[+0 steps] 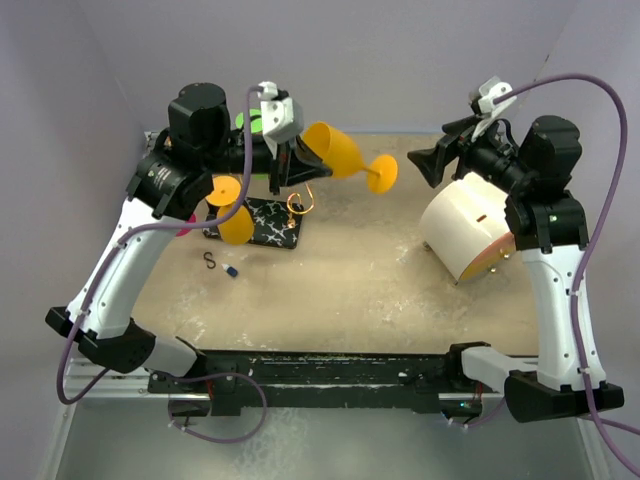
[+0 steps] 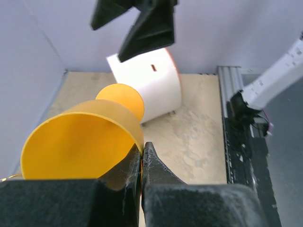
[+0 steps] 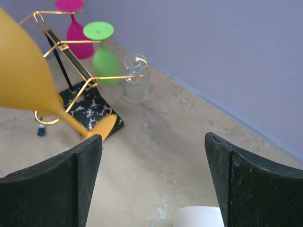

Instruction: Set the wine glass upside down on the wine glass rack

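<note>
Four by rack [image 3: 92, 109]: pink glass [image 3: 75, 37], green glass [image 3: 105, 64], orange glass, clear glass [image 3: 136, 86]; left claw [image 2: 142, 147] clamps wine glass [image 2: 75, 146] rim; right claw [image 3: 152, 137] agape.

2 black-and-white arms [image 1: 110, 275], purple cables [image 1: 570, 78]

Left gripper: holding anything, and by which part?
The left gripper is shut on the orange wine glass, pinching the wall of its bowl at the rim. The right gripper is open, holding nothing.

Soft, even light, faint shadows; nearest parts of wrist views blur.
</note>
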